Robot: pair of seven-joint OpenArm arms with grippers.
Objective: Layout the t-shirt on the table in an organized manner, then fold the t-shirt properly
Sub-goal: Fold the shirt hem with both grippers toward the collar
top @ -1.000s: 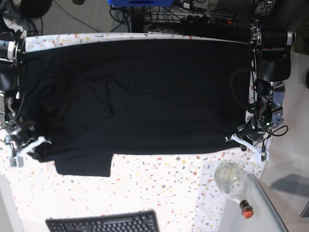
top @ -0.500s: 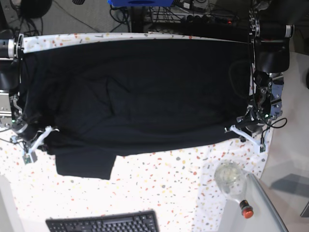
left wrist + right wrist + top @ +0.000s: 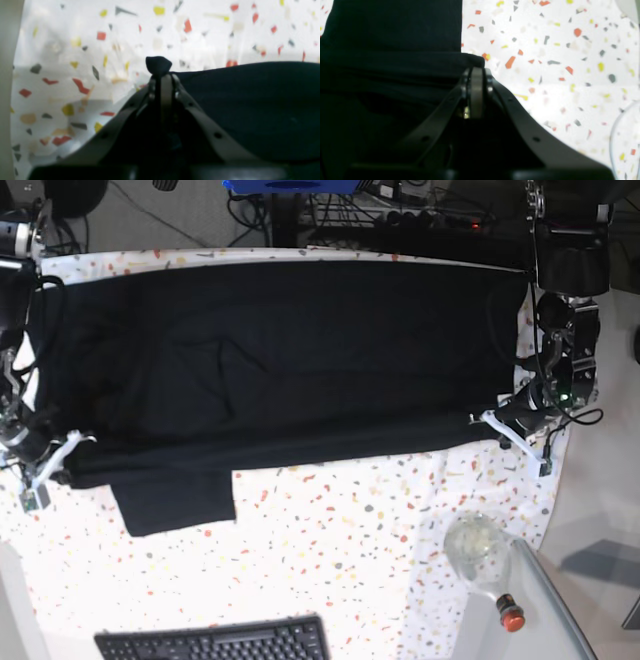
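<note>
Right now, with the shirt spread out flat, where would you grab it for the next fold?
At the near hem corners, coming in low from each side. The left gripper and right gripper already pinch the t-shirt there; its edge lies straight along the table, so a thin fold can be nipped.

speckled table (image 3: 330,570), black t-shirt (image 3: 280,350), keyboard (image 3: 215,643)

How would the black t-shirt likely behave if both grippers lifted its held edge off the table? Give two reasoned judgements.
It would probably sag limply: the t-shirt lies in soft creases, and a tuft bunches above the left gripper. It seems light, since the left gripper and the right gripper, pinching only its corners, hold its edge stretched across the table.
</note>
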